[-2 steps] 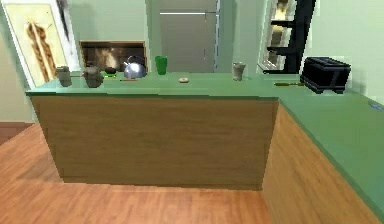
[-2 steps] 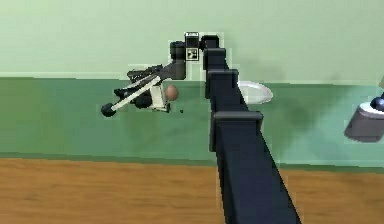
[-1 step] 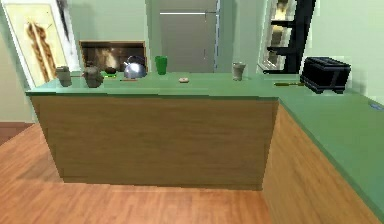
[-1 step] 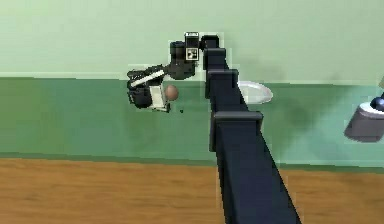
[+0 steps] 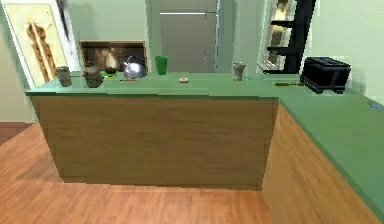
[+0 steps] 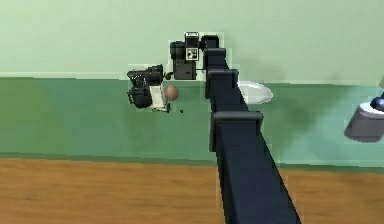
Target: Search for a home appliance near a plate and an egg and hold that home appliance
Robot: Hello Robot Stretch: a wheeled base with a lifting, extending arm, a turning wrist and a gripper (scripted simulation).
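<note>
A dark arm (image 6: 240, 150) is seen stretched out over a green counter (image 6: 80, 120). The gripper (image 6: 142, 86) is found at its far end, left of two white marker squares (image 6: 187, 55). A small brownish egg (image 6: 172, 92) is seen on the counter right at the gripper, so it cannot be told whether anything is held. The set of the fingers cannot be made out either. A white plate (image 6: 257, 94) is set on the counter just beyond the arm toward the arm side view's right, near the egg. A grey object with a blue top (image 6: 365, 118) is cut off by that view's right edge.

In the forward view the counter is shown as an L with wooden fronts. A black boxy appliance (image 5: 325, 73), seemingly a toaster, is placed on the leg at the forward view's right, near the corner. Along the far leg are lined up two dark cups (image 5: 64, 75), a silvery kettle (image 5: 133, 69), a green cup (image 5: 161, 65) and a grey cup (image 5: 238, 70). A fridge (image 5: 187, 35) is seen behind them.
</note>
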